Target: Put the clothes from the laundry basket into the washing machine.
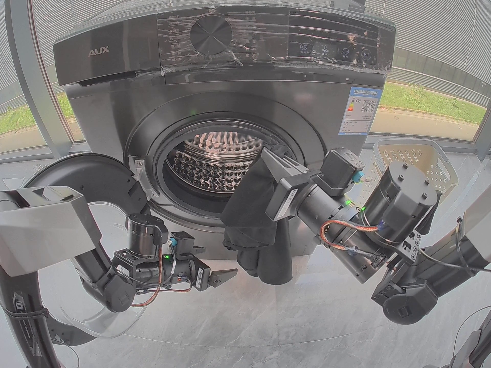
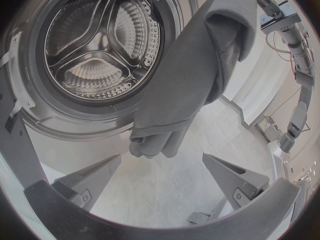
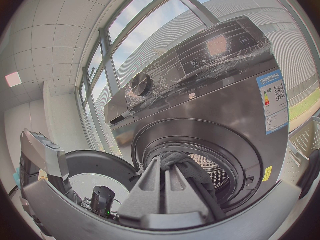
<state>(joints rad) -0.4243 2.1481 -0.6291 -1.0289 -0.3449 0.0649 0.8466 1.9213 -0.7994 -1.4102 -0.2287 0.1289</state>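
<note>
Looks like test or demo room, not lived-in home. Lone front-load washing machine (image 1: 225, 103) before far glass wall, plastic film (image 1: 266, 39) over control panel, energy label (image 1: 359, 111) on front. Pale stone-look tile floor (image 1: 255, 318). Tall windows (image 3: 133, 27) on far side; grass (image 1: 434, 100) and ribbed grey building (image 1: 434, 16) outside. Office-style grid ceiling (image 3: 50, 27) with flat light panel (image 3: 13, 79). Laundry basket (image 1: 414, 159) far right by glass.

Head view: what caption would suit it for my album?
Right gripper holds a dark garment before the open washing machine; left gripper hangs open below.
</note>
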